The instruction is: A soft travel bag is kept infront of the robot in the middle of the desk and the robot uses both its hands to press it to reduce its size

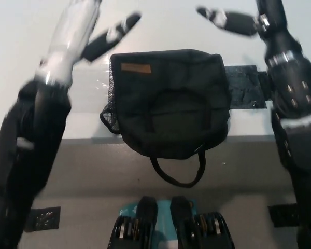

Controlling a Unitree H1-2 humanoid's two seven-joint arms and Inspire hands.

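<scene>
Left hand (85, 23), motion-blurred, hangs above the desk (20, 62) with fingers spread, gripping nothing. Centre, the black travel bag (171, 101) sits at the desk's front edge, handle (177, 174) hanging over. Right hand (230, 19) hovers beyond, fingers extended, empty.

The soft black travel bag (168, 104) lies flat on the white desk (20, 62), its broad face turned up; a small tan label (136, 68) sits near its far left corner; a black mesh pocket (110, 111) bulges from its left side; one curved carry handle lies across the face, and one loop (177, 171) dangles past the desk's near edge; the bag's rounded near end overhangs that edge; nothing touches it.
</scene>
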